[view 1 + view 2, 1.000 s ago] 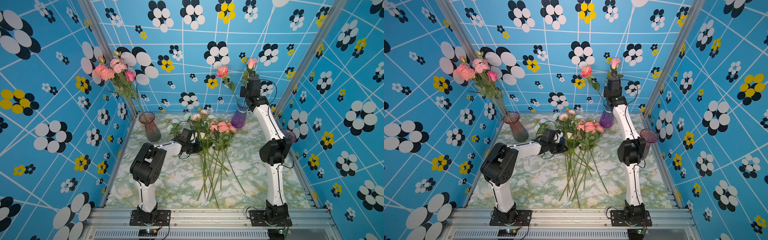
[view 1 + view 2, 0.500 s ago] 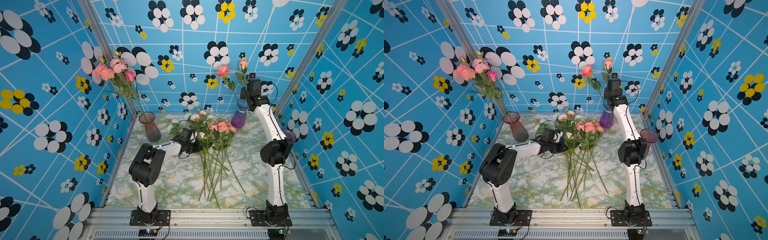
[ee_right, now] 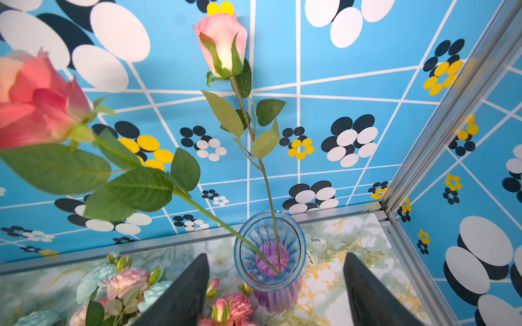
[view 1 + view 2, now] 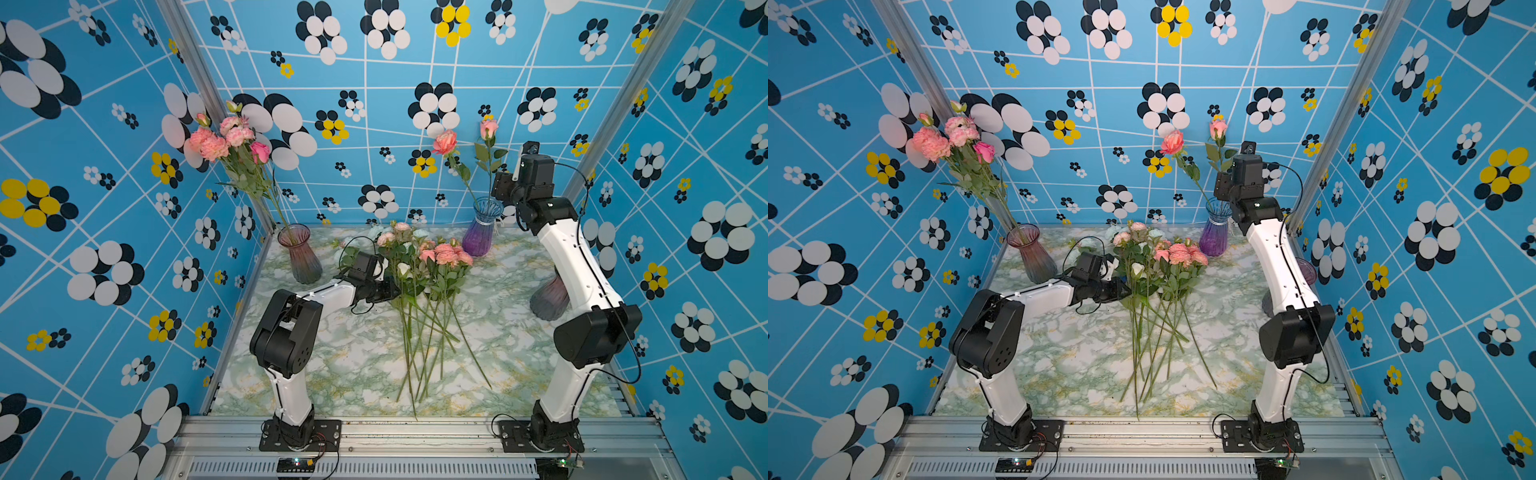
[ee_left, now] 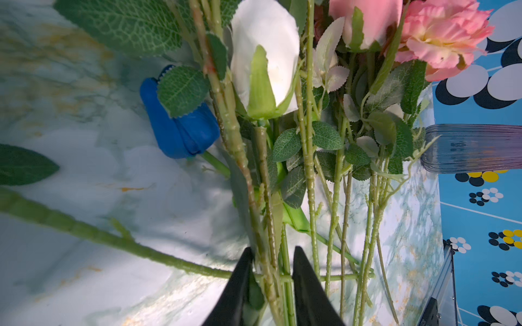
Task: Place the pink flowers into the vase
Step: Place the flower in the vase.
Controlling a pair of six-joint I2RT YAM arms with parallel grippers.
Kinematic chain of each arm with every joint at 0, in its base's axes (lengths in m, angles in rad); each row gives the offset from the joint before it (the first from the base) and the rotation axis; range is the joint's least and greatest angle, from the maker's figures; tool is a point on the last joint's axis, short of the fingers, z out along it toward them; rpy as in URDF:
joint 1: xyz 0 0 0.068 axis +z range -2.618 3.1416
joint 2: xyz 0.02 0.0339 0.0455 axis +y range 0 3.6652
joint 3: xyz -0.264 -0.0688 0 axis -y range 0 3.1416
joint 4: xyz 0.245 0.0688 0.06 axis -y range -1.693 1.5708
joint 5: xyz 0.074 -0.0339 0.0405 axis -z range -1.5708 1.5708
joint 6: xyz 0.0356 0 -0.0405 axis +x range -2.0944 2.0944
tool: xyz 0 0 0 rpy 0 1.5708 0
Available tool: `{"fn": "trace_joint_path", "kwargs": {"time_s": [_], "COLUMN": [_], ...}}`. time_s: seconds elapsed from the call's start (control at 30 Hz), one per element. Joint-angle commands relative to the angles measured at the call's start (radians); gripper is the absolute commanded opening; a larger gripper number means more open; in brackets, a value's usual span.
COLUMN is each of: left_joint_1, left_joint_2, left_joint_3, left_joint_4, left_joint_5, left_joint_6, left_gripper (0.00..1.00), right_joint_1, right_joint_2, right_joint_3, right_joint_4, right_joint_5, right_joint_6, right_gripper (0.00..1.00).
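Well, right hand [image 3: 276, 255] gapes by vase [image 3: 279, 299] — two pink flowers [image 3: 223, 39] inside.

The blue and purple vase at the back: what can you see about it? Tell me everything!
The blue and purple vase looks like ribbed see-through glass, blue at its flared rim and purple lower down. It stands upright on the marbled table near the back wall, to the right of the flower pile. Two pink roses stand in it, one stem leaning over the rim. The right hand hovers open just above it and seems not to touch it.
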Motion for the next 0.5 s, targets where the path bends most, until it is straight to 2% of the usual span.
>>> {"fn": "trace_joint_path", "kwargs": {"time_s": [0.0,0.13,0.33,0.47], "left_joint_1": [0.022,0.051,0.085,0.111], "left_joint_2": [-0.049,-0.073,-0.079,-0.061], "left_joint_3": [0.001,-0.014,-0.027,-0.067], "left_joint_4": [-0.03,-0.026,-0.002,0.091], "left_joint_5": [-0.004,-0.001,0.019,0.074], "left_joint_6": [0.016,0.003,-0.028,-0.113], "left_gripper": [0.29,0.3,0.33,0.34], "right_joint_1": [0.032,0.09,0.205,0.298], "right_joint_2": [-0.061,-0.117,-0.116,-0.095], "right_joint_3": [-0.101,-0.24,-0.419,-0.538], "right_joint_4": [0.023,-0.005,-0.042,-0.01], "right_joint_5": [-0.076,-0.155,-0.365,-0.376], "right_joint_6": [0.05,0.072,0.097,0.124], "right_gripper": [0.82,0.86,0.87,0.87]}}
